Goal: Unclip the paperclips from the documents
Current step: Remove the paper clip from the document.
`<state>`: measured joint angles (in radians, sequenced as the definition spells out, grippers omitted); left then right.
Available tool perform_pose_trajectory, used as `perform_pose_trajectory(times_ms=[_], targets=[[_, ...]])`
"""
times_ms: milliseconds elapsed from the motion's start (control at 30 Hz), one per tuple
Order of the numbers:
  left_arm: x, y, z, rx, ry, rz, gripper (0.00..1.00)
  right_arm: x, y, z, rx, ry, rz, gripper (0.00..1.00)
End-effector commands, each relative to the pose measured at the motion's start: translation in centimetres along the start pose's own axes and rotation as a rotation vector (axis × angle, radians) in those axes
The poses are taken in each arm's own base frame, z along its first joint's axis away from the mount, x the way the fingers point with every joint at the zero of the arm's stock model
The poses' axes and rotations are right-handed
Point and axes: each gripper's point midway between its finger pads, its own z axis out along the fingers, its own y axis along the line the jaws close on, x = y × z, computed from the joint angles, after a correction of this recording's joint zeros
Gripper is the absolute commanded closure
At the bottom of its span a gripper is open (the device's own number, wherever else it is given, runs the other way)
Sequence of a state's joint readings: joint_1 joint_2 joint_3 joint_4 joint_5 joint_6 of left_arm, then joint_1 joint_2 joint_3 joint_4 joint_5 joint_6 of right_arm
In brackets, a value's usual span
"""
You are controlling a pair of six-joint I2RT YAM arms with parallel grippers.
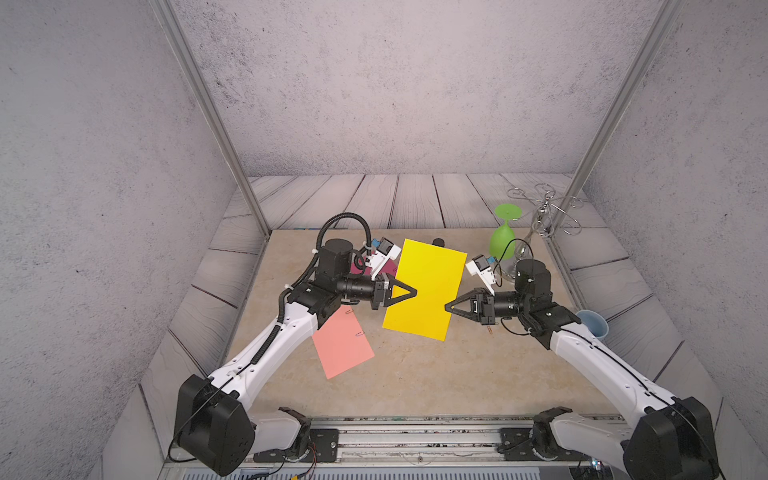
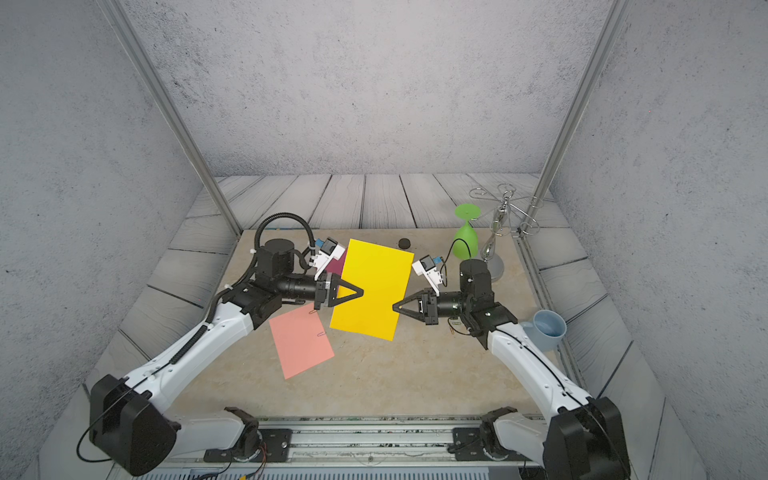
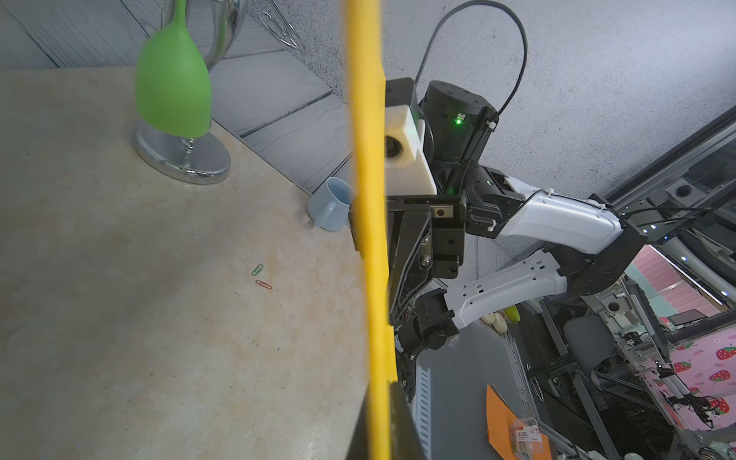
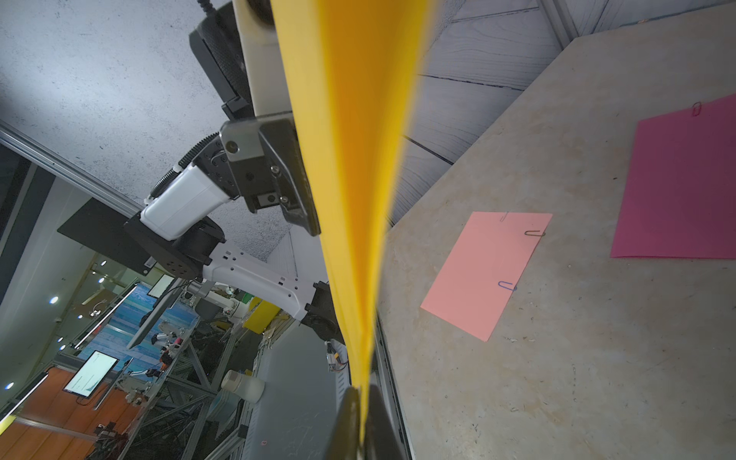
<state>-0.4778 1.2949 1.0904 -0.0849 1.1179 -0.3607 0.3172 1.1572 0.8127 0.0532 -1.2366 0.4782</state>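
Roughly partway, by the look of things: a green wire paperclip (image 3: 257, 269) and an orange wire paperclip (image 3: 263, 284) lie loose, just beside each other, on the right of the beige stone-look surface (image 1: 436, 374), which suggests some unclipping is done. Plenty is left, though. The salmon pink paper sheet (image 1: 343, 347), flat on the near left of the surface, still carries a blue wire paperclip (image 4: 506, 285) on one edge and a dark wire paperclip (image 4: 534, 233) near a corner. The magenta paper sheet (image 4: 681, 187), farther back on the left, has a reddish wire paperclip (image 4: 696, 108) on its edge. The yellow rectangular paper sheet (image 1: 428, 282) is off the surface, held up and tilted in the middle between the two arms. No clip shows on it in any view, though I cannot tell whether one sits hidden inside a gripper. The left gripper (image 1: 415, 293) is closed tight on the sheet's left edge, jaws pinched flat against the paper. The right gripper (image 1: 446, 307) is likewise closed to a sliver on the right edge, and the right wrist view shows the yellow paper running straight into its shut jaws. My guess is that the yellow sheet is finished or giving up its last clip, with the two sheets on the left yet to be handled
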Motion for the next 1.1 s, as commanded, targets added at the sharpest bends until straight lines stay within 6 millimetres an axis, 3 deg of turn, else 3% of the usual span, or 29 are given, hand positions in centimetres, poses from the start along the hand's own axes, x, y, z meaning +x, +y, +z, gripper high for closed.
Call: perform_pose_trajectory(times_ms=[0, 1067], targets=[[-0.5, -0.65, -0.82, -0.006, -0.021, 0.046, 1.0, -0.47, 1.17, -0.31, -0.005, -0.009, -0.041, 0.92], [-0.93, -1.18, -1.29, -0.012, -0.029, 0.067, 1.0, -0.24, 1.0, -0.37, 0.005, 0.001, -0.039, 0.93]])
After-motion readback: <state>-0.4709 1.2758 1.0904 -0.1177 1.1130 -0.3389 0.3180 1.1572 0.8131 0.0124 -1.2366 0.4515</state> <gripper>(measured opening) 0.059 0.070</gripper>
